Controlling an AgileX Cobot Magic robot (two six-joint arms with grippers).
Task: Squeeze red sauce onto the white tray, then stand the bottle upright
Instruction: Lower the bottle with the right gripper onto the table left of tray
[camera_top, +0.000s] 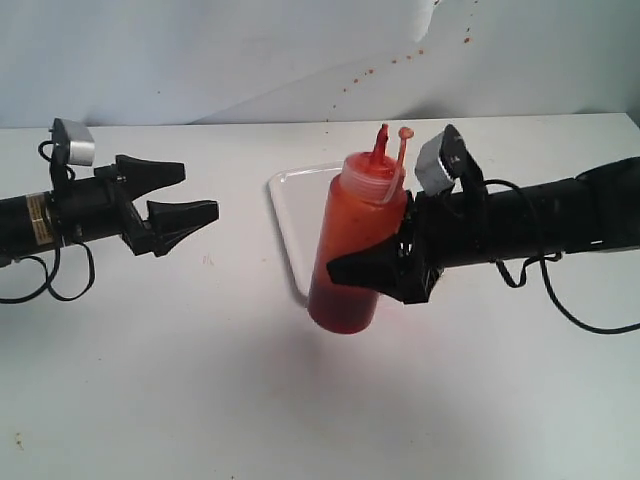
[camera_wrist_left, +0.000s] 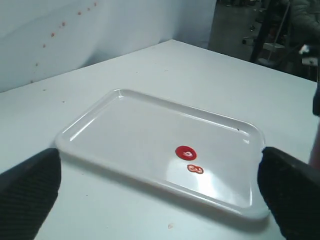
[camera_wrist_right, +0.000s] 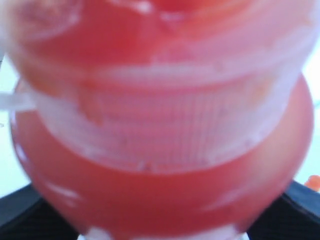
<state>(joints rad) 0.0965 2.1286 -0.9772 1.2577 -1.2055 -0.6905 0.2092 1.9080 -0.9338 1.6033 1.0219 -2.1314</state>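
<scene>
The bottle (camera_top: 355, 245), translucent and orange-red inside, stands nearly upright in the middle, nozzle up, leaning slightly. My right gripper (camera_top: 368, 268) is shut on its body from the right. Whether its base touches the table I cannot tell. In the right wrist view the bottle (camera_wrist_right: 160, 120) fills the picture, blurred. The white tray (camera_top: 295, 205) lies behind the bottle, partly hidden by it. In the left wrist view the white tray (camera_wrist_left: 125, 130) holds a round red drop of red sauce (camera_wrist_left: 185, 152) and a smaller ring-shaped smear beside it. My left gripper (camera_top: 190, 195) hangs open at the left, holding nothing.
The white table (camera_top: 200, 380) runs out in front of and around both arms. Small red specks dot the pale back wall (camera_top: 380, 65). Black cables hang under each arm. Dark furniture (camera_wrist_left: 270, 30) stands beyond the table's far corner in the left wrist view.
</scene>
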